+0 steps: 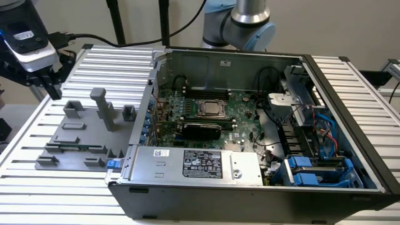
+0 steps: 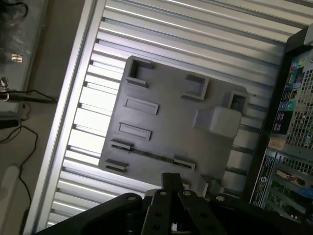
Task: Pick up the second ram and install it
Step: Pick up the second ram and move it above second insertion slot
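Robotics lab: open PC case (image 1: 250, 202) on slatted aluminium bench (image 1: 56, 192).

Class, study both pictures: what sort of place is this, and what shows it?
Probably a robotics lab set up for computer assembly: a robot arm stands behind an open PC case with its motherboard bare, on a slatted metal table beside a grey parts fixture.

Ribbed table (image 1: 350, 89) reads as bare aluminium, with a satin sheen catching the light. On it, the fixture plate (image 1: 75, 145) is matt grey, probably moulded plastic. The computer case (image 1: 237, 61) shows dull unpainted sheet steel inside and a matt black outer rim. The power supply (image 1: 187, 164) is bare metal with a glossy label. The gripper (image 2: 171, 178) is matt black.
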